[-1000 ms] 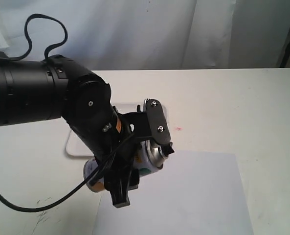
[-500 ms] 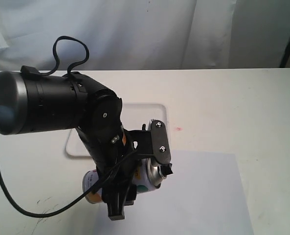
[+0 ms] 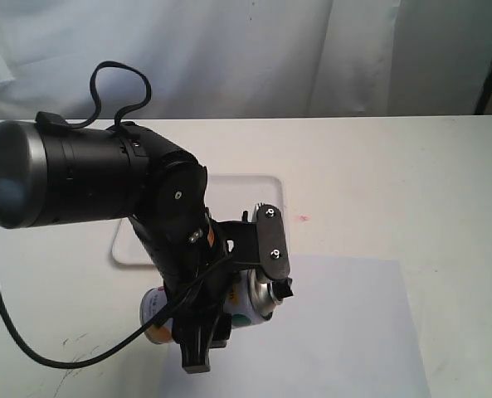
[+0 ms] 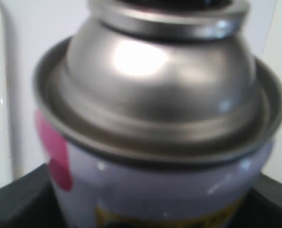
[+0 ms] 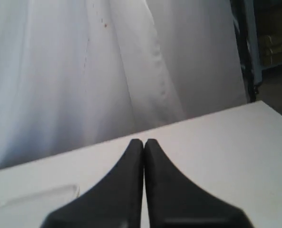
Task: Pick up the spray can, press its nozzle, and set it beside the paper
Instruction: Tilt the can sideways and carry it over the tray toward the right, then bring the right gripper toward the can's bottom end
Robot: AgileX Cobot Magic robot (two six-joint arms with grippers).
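Spray can (image 3: 154,307), a small white cylinder with coloured dots, a silver domed metal top and a small black plastic nozzle (image 3: 285,290), is gripped by the left end effector (image 3: 239,307). Its two black fingers (image 4: 12,204) are closed on the can's body from two sides. The can lies strongly tilted, almost on its side. The nozzle points to the right side of the exterior view, and the base points to the left. I cannot tell if the can touches the surface or hangs a little above it. In the left wrist view the spray can (image 4: 155,142) fills almost all the picture, with a pink dot just under the rim of the dome.

Under the top end of the can is the left part of the large flat rectangular sheet of pale bluish-white paper (image 3: 337,332). The base of the can is over the bare white worktop (image 3: 411,182), near some thin dark scribbles.

Behind the arm lies a glossy white rimmed tray with rounded corners (image 3: 254,186), partly hidden by the arm. A small red mark is on the worktop just beside it.

The right end effector (image 5: 144,147) is seen only in its own wrist view. Its two black fingers are pressed together and grip nothing.

Farthest away hangs a white cloth curtain (image 3: 229,58).
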